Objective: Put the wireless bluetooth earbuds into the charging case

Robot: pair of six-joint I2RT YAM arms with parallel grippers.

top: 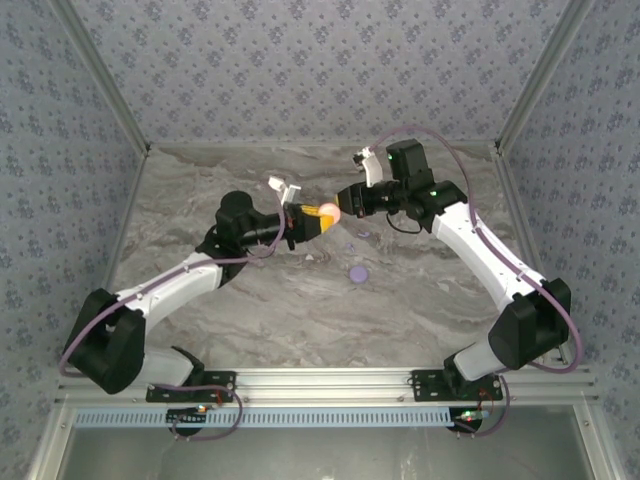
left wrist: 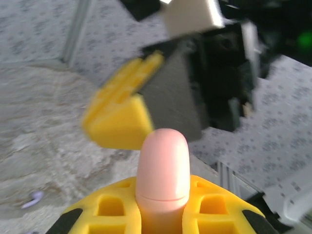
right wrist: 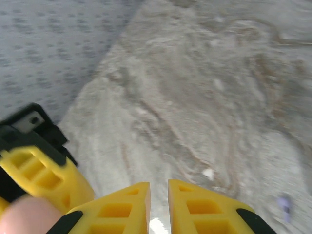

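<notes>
Salmon-pink charging case (left wrist: pixel 163 168), smooth and rounded, sits between left fingers (left wrist: pixel 209 187).

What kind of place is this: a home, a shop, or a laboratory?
Probably a laboratory robot cell: two arms bolted to an aluminium rail, a marble-patterned table, and patterned walls enclosing it on three sides.

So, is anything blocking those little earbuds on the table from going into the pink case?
The earbuds lie in the open, but the pink case, held above the table in the left fingers, looks closed, which would block them.
</notes>
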